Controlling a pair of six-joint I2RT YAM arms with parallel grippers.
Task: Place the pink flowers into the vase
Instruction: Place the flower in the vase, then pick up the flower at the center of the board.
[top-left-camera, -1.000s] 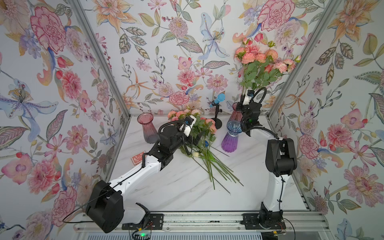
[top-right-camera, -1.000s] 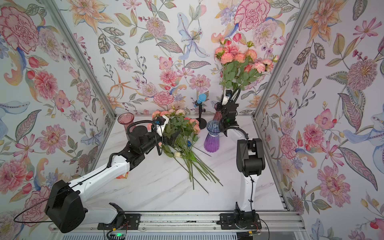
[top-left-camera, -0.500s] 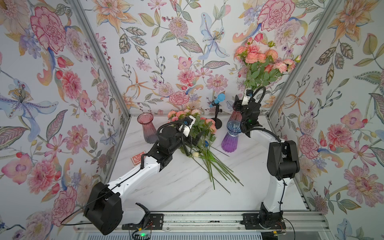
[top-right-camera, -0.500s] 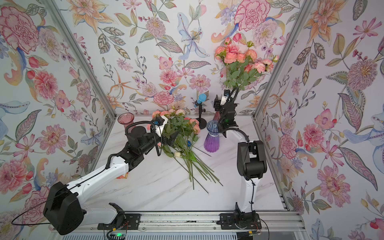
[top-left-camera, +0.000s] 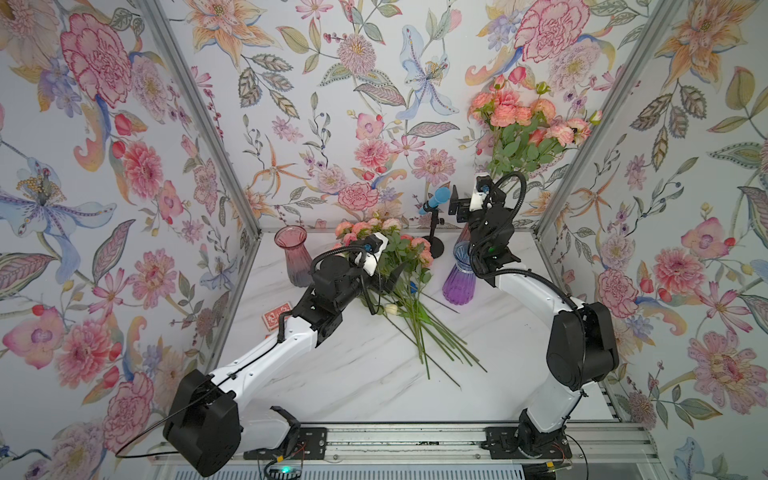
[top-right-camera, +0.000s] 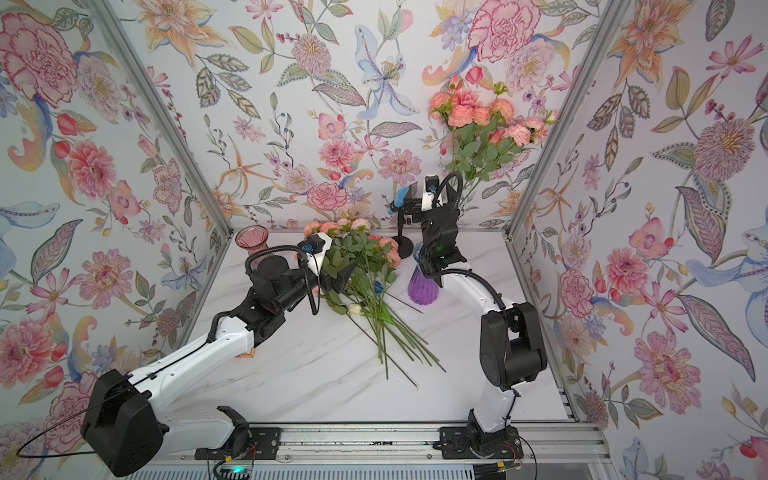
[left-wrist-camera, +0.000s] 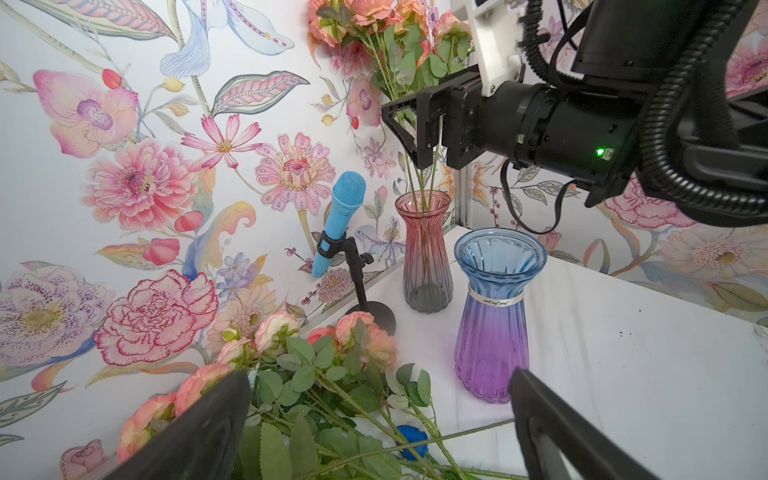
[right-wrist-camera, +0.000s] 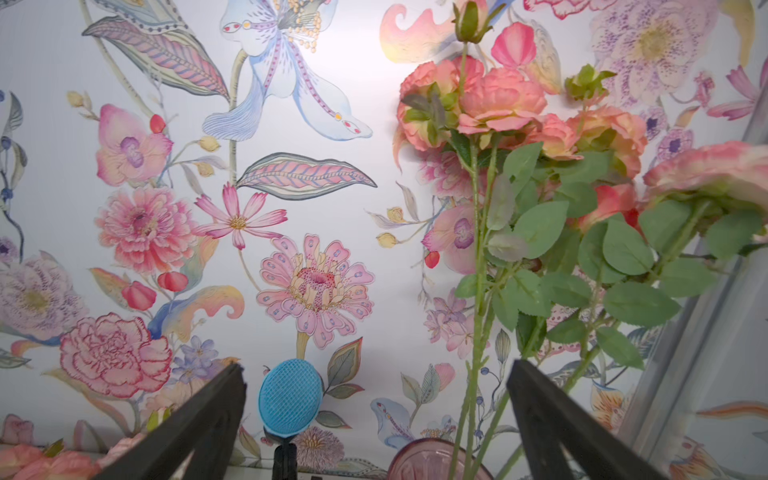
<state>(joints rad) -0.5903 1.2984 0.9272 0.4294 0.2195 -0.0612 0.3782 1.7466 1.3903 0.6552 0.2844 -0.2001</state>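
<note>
Right gripper (right-wrist-camera: 376, 368) has its jaws wide, empty and backed away from the stems of one pink flowers bunch (top-left-camera: 523, 120). That bunch stands in the pink vase (left-wrist-camera: 424, 249) just behind the purple vase (top-left-camera: 457, 278) — done. Left gripper (left-wrist-camera: 380, 374) is wide and empty over the loose pink flowers (top-left-camera: 399, 270) beside the purple vase — likely still to go.

pink flowers (top-left-camera: 524, 124) partly in the vase (left-wrist-camera: 424, 249)

one bunch (top-right-camera: 482, 124) is seen standing upright in the far right corner, its green stems gathered in the mouth of the vase, a ribbed glass piece that is rose at the rim and shades to grey at the base. salmon and coral blooms are spread well above it. a second bunch (top-left-camera: 401, 270) is laid flat on the table (top-left-camera: 353, 374), blooms toward the back and bare stems fanned toward the front.
</note>
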